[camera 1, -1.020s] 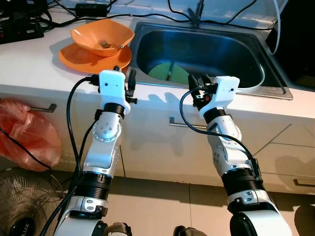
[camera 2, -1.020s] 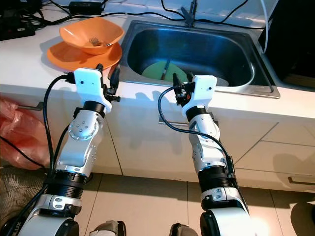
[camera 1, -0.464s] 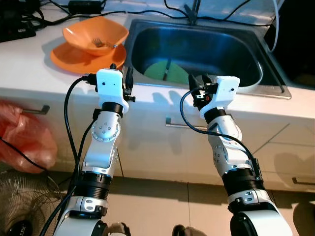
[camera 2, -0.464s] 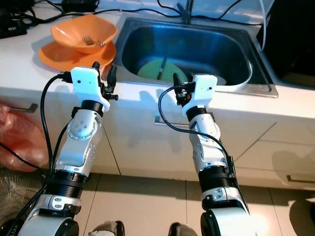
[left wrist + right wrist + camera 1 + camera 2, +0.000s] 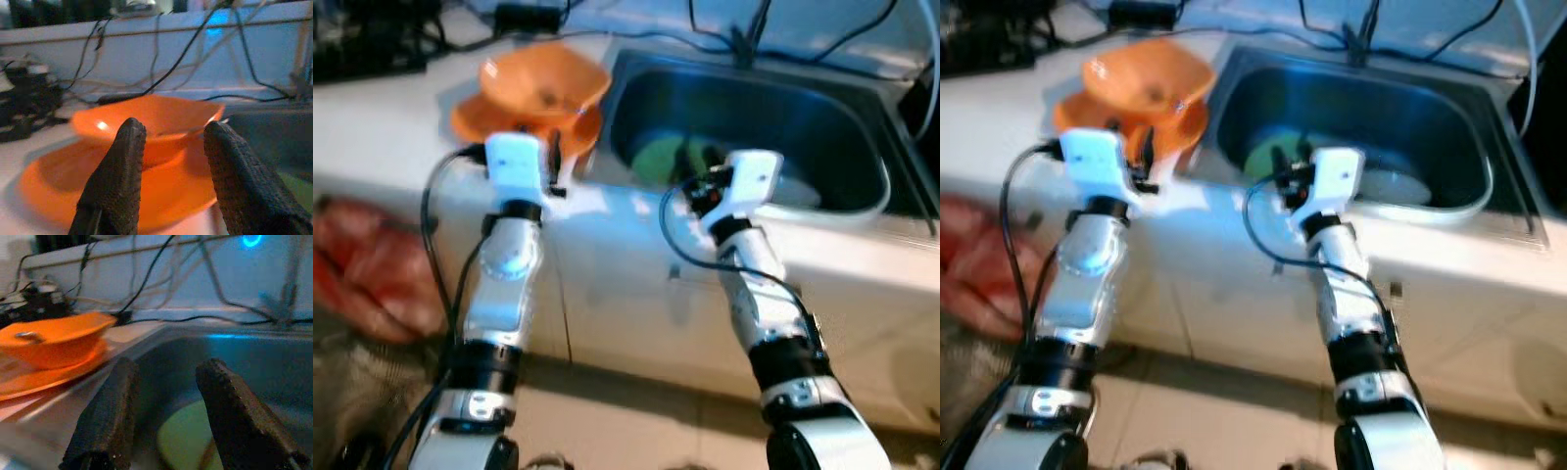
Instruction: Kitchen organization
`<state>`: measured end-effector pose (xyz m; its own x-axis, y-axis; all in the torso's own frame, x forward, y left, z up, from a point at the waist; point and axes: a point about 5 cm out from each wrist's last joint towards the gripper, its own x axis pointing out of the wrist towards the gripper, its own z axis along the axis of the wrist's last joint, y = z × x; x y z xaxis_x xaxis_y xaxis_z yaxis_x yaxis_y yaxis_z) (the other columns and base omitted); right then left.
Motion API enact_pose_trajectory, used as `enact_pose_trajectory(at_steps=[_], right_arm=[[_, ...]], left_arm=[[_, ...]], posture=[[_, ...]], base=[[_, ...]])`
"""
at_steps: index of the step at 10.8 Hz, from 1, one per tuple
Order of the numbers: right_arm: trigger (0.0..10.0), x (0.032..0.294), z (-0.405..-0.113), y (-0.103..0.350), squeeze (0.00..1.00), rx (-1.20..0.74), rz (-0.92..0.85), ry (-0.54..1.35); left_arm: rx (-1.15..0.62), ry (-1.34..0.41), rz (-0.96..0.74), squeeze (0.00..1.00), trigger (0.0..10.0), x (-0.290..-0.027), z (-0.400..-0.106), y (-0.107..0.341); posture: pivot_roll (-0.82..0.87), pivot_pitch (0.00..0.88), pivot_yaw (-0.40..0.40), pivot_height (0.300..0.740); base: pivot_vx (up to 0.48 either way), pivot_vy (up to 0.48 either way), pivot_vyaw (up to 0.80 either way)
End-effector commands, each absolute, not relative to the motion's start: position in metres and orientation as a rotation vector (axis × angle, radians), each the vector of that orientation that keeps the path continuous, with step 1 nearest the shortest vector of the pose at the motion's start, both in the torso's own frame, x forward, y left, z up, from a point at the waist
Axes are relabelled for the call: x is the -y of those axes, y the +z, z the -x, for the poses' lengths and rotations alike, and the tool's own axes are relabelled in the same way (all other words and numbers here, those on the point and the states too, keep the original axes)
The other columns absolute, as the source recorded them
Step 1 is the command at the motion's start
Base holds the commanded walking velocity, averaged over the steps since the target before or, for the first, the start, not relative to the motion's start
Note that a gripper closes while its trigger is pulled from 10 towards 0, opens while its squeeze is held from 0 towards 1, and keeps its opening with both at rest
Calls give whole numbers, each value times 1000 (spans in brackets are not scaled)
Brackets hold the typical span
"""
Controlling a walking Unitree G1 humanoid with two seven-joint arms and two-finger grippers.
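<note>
An orange bowl (image 5: 546,80) with a fork (image 5: 27,336) in it sits on an orange plate (image 5: 475,119) on the white counter, left of the steel sink (image 5: 862,147). A green plate (image 5: 656,157) with a utensil on it lies in the sink, beside a white plate (image 5: 1396,186). My left gripper (image 5: 173,129) is open and empty, just in front of the orange plate at the counter's edge. My right gripper (image 5: 166,367) is open and empty over the sink's front rim, pointing at the green plate (image 5: 183,445).
Cables and a black power block (image 5: 524,15) lie along the back of the counter, and a tap (image 5: 744,39) stands behind the sink. A red plastic bag (image 5: 372,264) hangs at the lower left by the cabinet fronts (image 5: 626,294).
The whole picture has shifted and blurred, so the camera is moving. Both grippers now sit closer to the orange dishes and the sink. Both stay open.
</note>
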<state>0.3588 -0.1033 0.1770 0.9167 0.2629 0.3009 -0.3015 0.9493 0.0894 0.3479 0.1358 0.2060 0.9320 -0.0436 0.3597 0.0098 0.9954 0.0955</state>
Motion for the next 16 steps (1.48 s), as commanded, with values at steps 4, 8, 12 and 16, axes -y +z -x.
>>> enact_pose_trajectory(at_steps=[4, 8, 12, 16], right_arm=[[10000, 117, -359, 173, 0, 280, -133, 247], [10000, 118, -359, 172, 0, 277, -138, 244], [10000, 118, -359, 172, 0, 279, -147, 243], [10000, 117, -359, 172, 0, 279, -152, 245]], left_arm=[[382, -70, -92, 0, 10000, -121, -347, 209], [434, -112, -102, 0, 10000, -114, -342, 213], [473, -129, -121, 0, 10000, -110, -339, 219], [446, -158, -362, 0, 10000, -104, -344, 218]], posture=[[52, 115, -49, 740], [52, 118, -50, 740], [52, 121, -52, 740], [53, 112, -49, 740]], base=[[407, 0, 0], [102, 0, 0], [0, 0, 0], [0, 0, 0]])
